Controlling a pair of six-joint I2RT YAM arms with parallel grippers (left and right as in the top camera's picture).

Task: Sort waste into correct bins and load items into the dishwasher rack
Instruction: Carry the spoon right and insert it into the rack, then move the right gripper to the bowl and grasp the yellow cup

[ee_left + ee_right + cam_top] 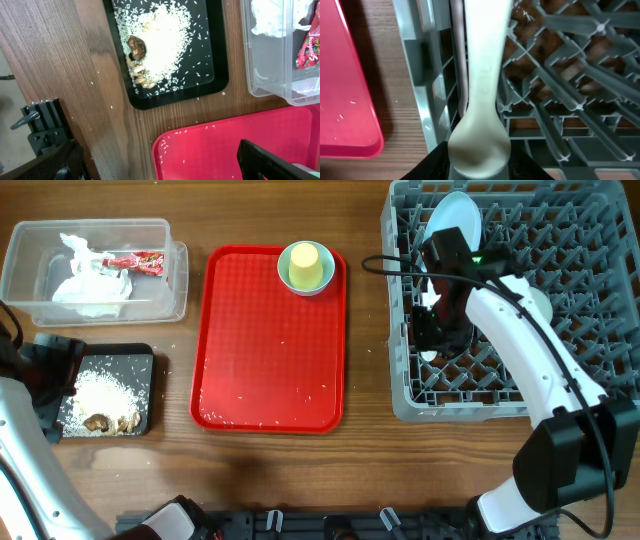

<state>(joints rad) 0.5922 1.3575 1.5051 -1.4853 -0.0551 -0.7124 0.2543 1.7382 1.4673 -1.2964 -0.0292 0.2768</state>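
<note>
The grey dishwasher rack (600, 240) stands at the right with the pale blue plate (455, 220) upright in it. My right gripper (432, 330) reaches into the rack's left side. In the right wrist view it (480, 162) is opening at the white spoon (482, 75), which lies along the rack's left wall (420, 75). The yellow-green cup (305, 265) sits in the pale green bowl (285, 270) on the red tray. The clear tub (30, 290) holds the napkin (90, 288) and the wrapper (135, 262). The black tray (150, 360) holds rice and brown lumps (137, 47). My left gripper (160, 165) is open and empty.
The flat red tray (270, 350) lies between the bins and the rack, with scattered rice grains on it. Loose grains also lie on the wood around the black tray (220, 50). My left arm (50, 370) is by the black tray's left edge.
</note>
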